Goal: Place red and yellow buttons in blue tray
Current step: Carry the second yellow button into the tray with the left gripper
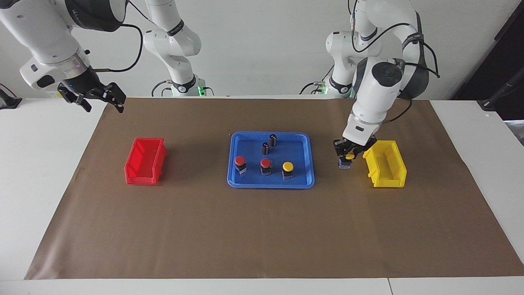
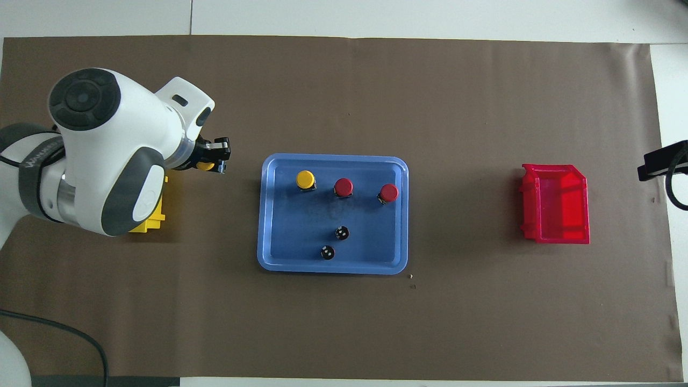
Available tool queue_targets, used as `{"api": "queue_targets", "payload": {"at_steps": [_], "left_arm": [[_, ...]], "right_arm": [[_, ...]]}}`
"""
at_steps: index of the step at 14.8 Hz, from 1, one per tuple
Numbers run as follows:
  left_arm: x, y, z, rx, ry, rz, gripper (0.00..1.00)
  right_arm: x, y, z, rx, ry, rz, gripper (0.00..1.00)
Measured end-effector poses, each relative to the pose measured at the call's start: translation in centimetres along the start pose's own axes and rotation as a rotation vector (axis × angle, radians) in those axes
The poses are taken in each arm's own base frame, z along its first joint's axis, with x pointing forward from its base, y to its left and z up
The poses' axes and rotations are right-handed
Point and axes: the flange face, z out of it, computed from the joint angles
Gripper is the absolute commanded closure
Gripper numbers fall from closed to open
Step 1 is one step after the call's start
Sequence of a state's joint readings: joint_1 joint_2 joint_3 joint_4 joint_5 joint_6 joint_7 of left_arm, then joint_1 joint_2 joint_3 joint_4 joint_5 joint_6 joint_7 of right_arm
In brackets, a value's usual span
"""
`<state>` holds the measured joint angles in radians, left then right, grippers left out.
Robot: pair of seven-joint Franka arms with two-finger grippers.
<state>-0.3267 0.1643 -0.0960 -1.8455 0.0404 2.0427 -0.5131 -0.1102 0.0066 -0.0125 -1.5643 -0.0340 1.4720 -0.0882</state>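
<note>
Gripping a yellow domed push-button on a dark base, the left gripper hung right of centre in the facing view, between the flat blue plastic tray and the small yellow bin. Two red-capped buttons and another yellow-capped button stood in the tray beside two dark capless cylinders. The right gripper waited at upper left with its fingers spread apart, beyond the small red bin.

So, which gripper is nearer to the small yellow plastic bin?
Left. The left gripper, shut on a yellow button, is right beside the yellow bin; the right gripper waits past the red bin.
</note>
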Motion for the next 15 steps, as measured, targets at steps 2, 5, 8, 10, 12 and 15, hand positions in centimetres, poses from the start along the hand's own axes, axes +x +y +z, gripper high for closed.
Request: {"api": "queue_targets", "payload": {"at_steps": [2,5,8,10,12,15], "left_arm": [[-0.9,2.5,1.5,-0.002,-0.006,0.008,0.98],[-2.9,6.0,3.2,-0.005,-0.009,0.015,0.98],[-3.8,7.0,5.0,-0.009,-0.009,0.011,0.98],[-4.3,7.3,5.8,-0.006,-0.014,0.001,0.98],[-4.8,8.0,6.4,-0.005,-0.018,-0.001,0.98],[-5.0,8.2,7.1,-0.002,-0.023,0.0,0.97]], "right_arm": [[0.0,0.0,0.1,0.0,-0.001,0.0,0.0],[0.0,0.0,0.2,0.0,-0.004,0.0,0.0],[0.0,0.0,0.3,0.001,-0.007,0.0,0.0],[0.0,0.0,0.3,0.001,-0.007,-0.001,0.0],[0.0,0.0,0.3,0.001,-0.007,-0.001,0.0],[0.0,0.0,0.3,0.001,-0.007,-0.001,0.0]]}}
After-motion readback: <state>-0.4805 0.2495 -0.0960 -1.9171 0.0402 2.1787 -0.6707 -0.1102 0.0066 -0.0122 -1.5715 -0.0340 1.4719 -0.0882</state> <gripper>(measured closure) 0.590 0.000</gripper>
